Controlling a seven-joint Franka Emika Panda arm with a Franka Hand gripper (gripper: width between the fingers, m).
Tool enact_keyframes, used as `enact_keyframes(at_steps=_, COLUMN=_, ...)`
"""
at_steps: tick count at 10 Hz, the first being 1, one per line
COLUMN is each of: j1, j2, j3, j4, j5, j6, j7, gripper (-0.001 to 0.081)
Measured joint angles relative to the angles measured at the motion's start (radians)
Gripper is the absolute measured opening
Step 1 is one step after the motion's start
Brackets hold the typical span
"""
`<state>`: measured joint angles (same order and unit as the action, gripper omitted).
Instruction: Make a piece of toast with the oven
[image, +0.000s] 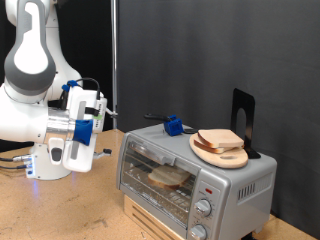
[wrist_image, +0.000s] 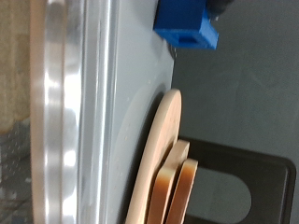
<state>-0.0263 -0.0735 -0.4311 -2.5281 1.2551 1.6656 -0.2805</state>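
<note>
The silver oven (image: 195, 185) stands on the wooden table at the exterior view's lower right, and its glass door looks closed. Through the glass a tan slice-like shape (image: 170, 177) lies on the rack. On the oven's roof rests a round wood board (image: 222, 152) carrying two pieces of toast (image: 220, 138). My gripper (image: 100, 108) hangs in the air to the exterior view's left of the oven, pointing toward it and touching nothing. The wrist view shows the oven roof (wrist_image: 103, 93), the board (wrist_image: 159, 159) and the toast's edges (wrist_image: 182, 191). No fingers show there.
A small blue object (image: 173, 125) sits on the oven roof near its back edge, also in the wrist view as a blue object (wrist_image: 187, 26). A black stand (image: 243, 115) rises behind the board. A dark curtain closes off the back.
</note>
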Motion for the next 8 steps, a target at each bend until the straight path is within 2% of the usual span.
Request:
enact_keyframes(at_steps=1, j1=-0.001, j2=0.007, j3=-0.004, j4=0.009, j5=-0.009, j6=-0.030, j7=0.000, gripper=0.0805)
enact_keyframes(at_steps=2, j1=-0.003, j2=0.035, j3=-0.006, j4=0.042, j5=-0.013, j6=-0.054, j7=0.006, gripper=0.0805)
enact_keyframes(at_steps=6, j1=-0.003, j2=0.208, j3=0.007, j4=0.239, j5=-0.009, j6=-0.121, j7=0.101, gripper=0.0805)
enact_keyframes(at_steps=7, j1=-0.003, j2=0.247, j3=0.013, j4=0.279, j5=0.024, j6=-0.119, j7=0.117, gripper=0.0805)
enact_keyframes(at_steps=8, j1=0.001, j2=0.275, j3=0.025, j4=0.301, j5=0.109, j6=-0.053, j7=0.115, gripper=0.0805)
